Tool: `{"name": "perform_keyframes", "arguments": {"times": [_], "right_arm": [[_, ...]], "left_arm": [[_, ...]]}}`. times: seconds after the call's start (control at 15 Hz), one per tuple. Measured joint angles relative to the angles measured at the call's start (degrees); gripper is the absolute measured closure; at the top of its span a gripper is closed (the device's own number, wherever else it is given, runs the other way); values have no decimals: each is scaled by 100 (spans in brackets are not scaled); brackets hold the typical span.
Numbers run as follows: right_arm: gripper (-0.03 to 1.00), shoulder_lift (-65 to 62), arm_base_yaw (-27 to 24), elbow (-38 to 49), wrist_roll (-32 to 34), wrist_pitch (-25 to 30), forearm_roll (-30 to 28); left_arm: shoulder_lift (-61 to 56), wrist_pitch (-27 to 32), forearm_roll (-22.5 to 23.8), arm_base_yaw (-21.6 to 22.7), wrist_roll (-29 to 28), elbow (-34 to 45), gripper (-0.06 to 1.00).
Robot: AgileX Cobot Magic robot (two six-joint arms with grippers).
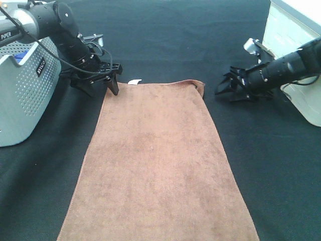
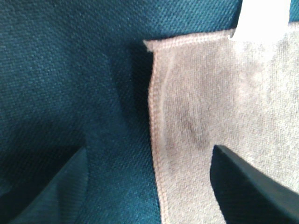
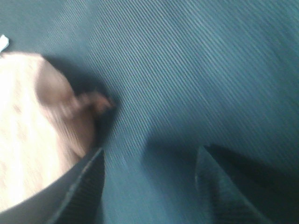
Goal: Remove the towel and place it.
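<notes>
The brown towel [image 1: 158, 160] lies flat and lengthwise on the black cloth, its small white tag [image 1: 135, 81] at the far short edge. My left gripper [image 1: 103, 83] is open at the towel's far left corner; in the left wrist view the corner [image 2: 154, 46] and tag [image 2: 261, 18] show, with one finger over the towel [image 2: 219, 116] and one over the black cloth. My right gripper [image 1: 225, 86] is open, just right of the slightly curled far right corner [image 1: 199, 84]; that corner [image 3: 93, 101] shows in the right wrist view.
A grey perforated bin [image 1: 22, 93] stands at the left edge behind the left arm. A white container [image 1: 296, 55] stands at the right edge beside the right arm. Black cloth [image 1: 175, 35] covers the table.
</notes>
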Motion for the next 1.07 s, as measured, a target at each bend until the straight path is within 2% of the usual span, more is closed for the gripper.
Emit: {"name": "perform_keyframes", "arguments": {"times": [0.2, 0.4, 0.73, 0.93, 1.07], "right_arm": [[39, 155, 401, -201, -17, -57, 63], [39, 178, 785, -241, 6, -384, 109], [39, 372, 922, -630, 29, -413, 34], [41, 395, 934, -791, 149, -332, -470], [50, 430, 940, -825, 201, -390, -590]], "left_arm": [[6, -11, -6, 0, 11, 0, 25], [6, -17, -23, 0, 63, 0, 25], [6, -40, -52, 0, 115, 0, 25], [23, -92, -46, 0, 115, 0, 35], [34, -115, -69, 0, 166, 0, 43]]}}
